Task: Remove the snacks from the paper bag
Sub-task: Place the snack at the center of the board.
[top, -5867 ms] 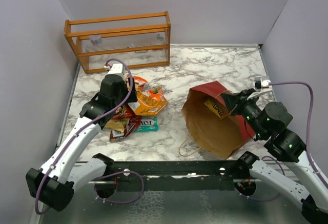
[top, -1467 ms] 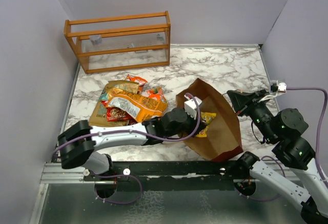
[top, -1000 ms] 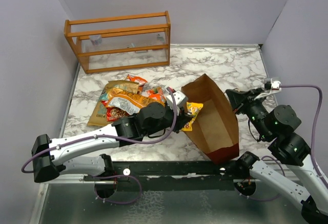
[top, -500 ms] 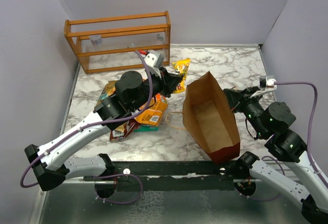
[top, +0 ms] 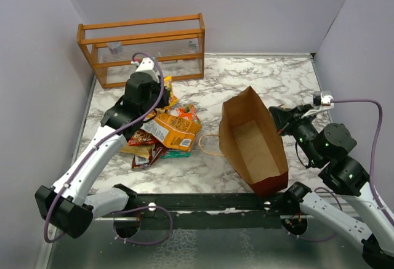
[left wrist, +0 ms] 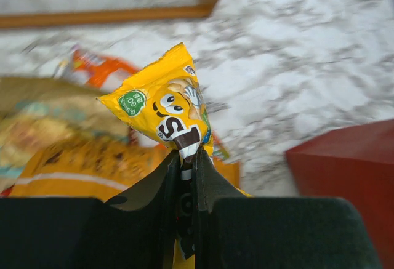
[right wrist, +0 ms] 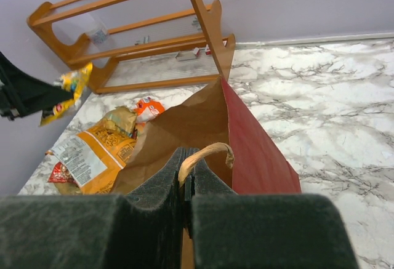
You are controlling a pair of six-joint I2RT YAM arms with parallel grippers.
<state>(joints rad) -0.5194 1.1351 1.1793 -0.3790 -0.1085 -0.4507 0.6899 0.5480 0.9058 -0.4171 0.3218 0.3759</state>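
The left arm (top: 98, 152) hangs over the left side of the bench (top: 265, 78), close in front of the wooden rack (top: 141, 47). Its jaws are nearly closed, pinching the middle of a yellow packet (left wrist: 169, 118), which sticks out on both sides of the fingers, across their line. The pile of snacks (top: 166, 130) lies on the bench directly below and just beyond that packet, so the coming move looks like a simple let-go over the heap, with no sideways travel needed. The paper bag (top: 252, 140) stands well apart to the right, mouth up and tipped toward the pile. The right jaws are fully closed on its rim and cord handle (right wrist: 206, 153), holding it open. From above, the brown inside shows no packet, though its near corners are hidden.
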